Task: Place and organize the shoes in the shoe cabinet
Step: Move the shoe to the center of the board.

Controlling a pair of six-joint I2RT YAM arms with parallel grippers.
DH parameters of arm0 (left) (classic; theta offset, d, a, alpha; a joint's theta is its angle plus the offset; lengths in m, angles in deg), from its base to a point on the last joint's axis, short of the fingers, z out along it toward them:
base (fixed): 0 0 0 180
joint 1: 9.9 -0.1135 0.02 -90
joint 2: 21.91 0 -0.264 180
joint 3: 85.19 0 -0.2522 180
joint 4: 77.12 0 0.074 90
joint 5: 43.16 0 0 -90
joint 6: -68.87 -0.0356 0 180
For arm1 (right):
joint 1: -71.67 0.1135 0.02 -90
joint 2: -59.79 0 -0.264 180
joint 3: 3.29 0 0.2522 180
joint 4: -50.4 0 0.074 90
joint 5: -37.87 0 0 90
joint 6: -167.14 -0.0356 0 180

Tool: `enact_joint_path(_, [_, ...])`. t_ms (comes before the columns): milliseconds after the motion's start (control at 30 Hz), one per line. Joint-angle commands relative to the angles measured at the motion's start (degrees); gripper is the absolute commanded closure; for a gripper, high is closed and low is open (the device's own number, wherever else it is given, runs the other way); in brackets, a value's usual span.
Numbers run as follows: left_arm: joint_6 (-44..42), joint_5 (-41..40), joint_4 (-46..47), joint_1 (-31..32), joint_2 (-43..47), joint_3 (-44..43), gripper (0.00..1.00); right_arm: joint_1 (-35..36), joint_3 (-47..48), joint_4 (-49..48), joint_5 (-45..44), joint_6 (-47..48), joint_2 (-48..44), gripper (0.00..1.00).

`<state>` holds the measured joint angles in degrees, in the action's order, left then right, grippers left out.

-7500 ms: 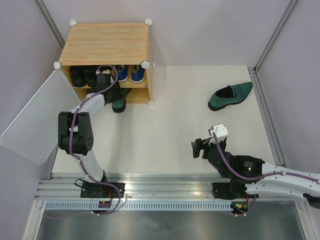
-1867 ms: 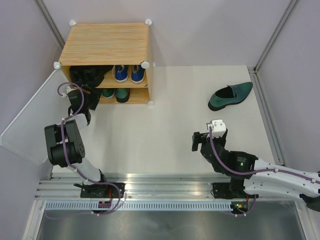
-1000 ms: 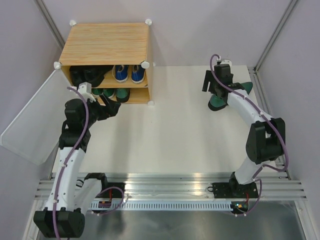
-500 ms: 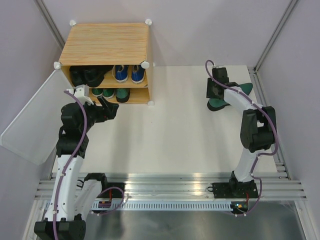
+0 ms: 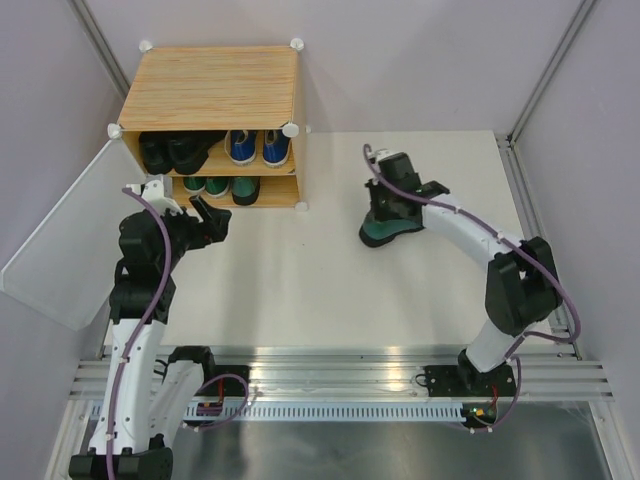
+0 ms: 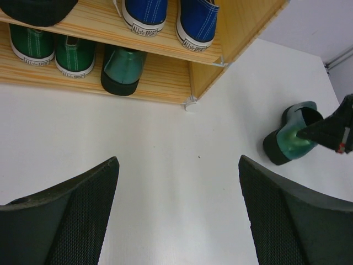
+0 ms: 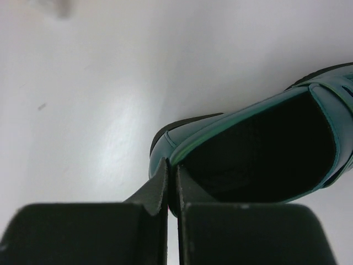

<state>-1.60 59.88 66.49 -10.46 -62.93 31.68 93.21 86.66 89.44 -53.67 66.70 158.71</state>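
The shoe cabinet stands at the back left with its door swung open. Black boots and blue sneakers fill the upper shelf. Green sneakers and one dark-green loafer sit on the lower shelf. My right gripper is shut on the heel rim of the other loafer, mid-table to the right of the cabinet. The wrist view shows the right gripper pinching that loafer's heel edge. My left gripper hangs open and empty before the lower shelf, its wrist view showing the held loafer.
Grey walls close the table on the left, back and right. The open frosted door juts out along the left side beside my left arm. A metal rail runs along the near edge.
My right gripper has shut on the loafer's heel and carried it left from the right side toward the cabinet. The left arm has risen and moved away from the shelf.
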Motion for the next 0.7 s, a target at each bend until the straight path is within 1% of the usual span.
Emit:
enact_joint_path(0, [-2.13,-3.89,-1.36,-0.06,1.11,-2.4,0.09,15.31,-1.56,-0.33,7.76,2.6,-8.98,0.99])
enact_joint_path(67, [-1.87,-4.33,-1.36,-0.06,1.03,-2.4,0.09,22.54,-4.09,0.21,5.86,2.7,-10.4,0.99])
enact_joint_path(100, [-1.69,-4.42,-1.36,0.03,1.11,-2.32,0.09,26.06,-4.98,0.3,7.5,3.14,-10.93,0.99])
enact_joint_path(133, [-1.51,-4.51,-1.27,-0.06,1.03,-2.32,0.09,32.54,-5.86,1.08,7.69,4.71,-11.63,0.99])
enact_joint_path(233, [-1.34,-4.69,-1.45,0.03,1.11,-2.32,0.09,41.62,-9.46,2.49,5.94,5.16,-12.34,0.97])
enact_joint_path(267, [-1.34,-4.69,-1.45,0.03,1.11,-2.32,0.09,42.78,-9.91,2.93,5.07,4.99,-12.52,0.96])
enact_joint_path(300, [-1.34,-4.69,-1.45,-0.06,1.03,-2.32,0.09,43.4,-10.35,3.46,4.62,5.07,-12.69,0.91])
enact_joint_path(400, [-1.16,-4.25,-1.45,-0.06,1.2,-2.32,0.09,44.73,-10.88,3.99,4.7,7.0,-12.69,0.87])
enact_joint_path(533, [-1.25,-4.69,-1.45,-0.06,1.11,-2.14,0.09,46.22,-8.17,5.74,5.76,9.47,-9.37,0.77])
enact_joint_path(567, [-1.25,-4.86,-1.45,-0.06,1.11,-2.14,0.09,46.48,-7.63,5.92,5.93,9.82,-8.74,0.74])
enact_joint_path(633, [-1.42,-4.95,-1.45,0.03,1.2,-2.14,0.08,47.53,-6.14,6.36,6.11,10.0,-7.08,0.63])
enact_joint_path(667, [-1.42,-5.04,-1.45,-0.06,1.2,-2.14,0.08,47.98,-5.7,6.62,6.11,11.65,-6.63,0.55])
